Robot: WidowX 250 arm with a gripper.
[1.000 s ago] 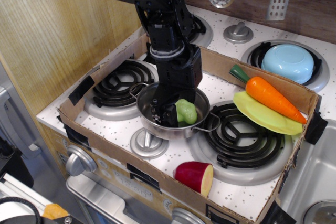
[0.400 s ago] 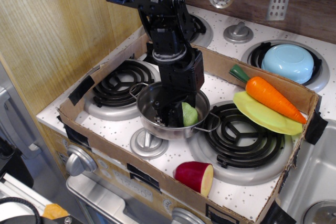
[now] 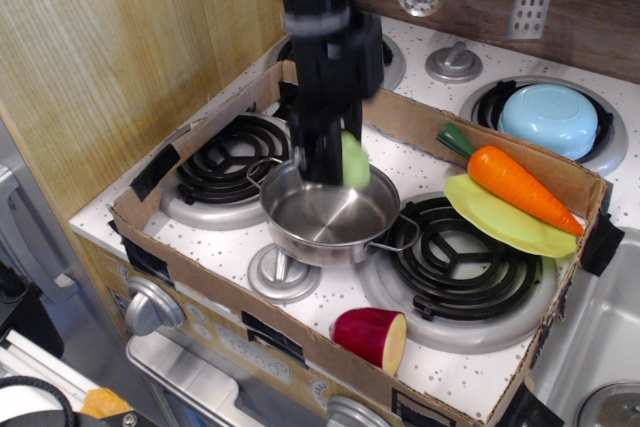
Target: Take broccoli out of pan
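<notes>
The pale-green broccoli [image 3: 354, 160] hangs in my gripper [image 3: 333, 163], lifted above the back rim of the pan. The gripper is shut on it, black fingers pointing down, motion-blurred. The pan [image 3: 330, 217] is a shiny steel pot with wire loop handles; it sits between the front left and front right burners, and its inside shows bare metal. My black arm comes down from the top of the view.
A cardboard tray wall [image 3: 250, 322] rings the stovetop. A carrot [image 3: 515, 185] lies on a yellow-green plate [image 3: 505, 222] at the right. A light-blue bowl [image 3: 548, 119] sits on the back right burner. A red-skinned cut vegetable [image 3: 372, 337] lies in front.
The gripper closed on the broccoli inside the pan and rose straight up with it. The broccoli is now above the pan's rim and the pan is empty.
</notes>
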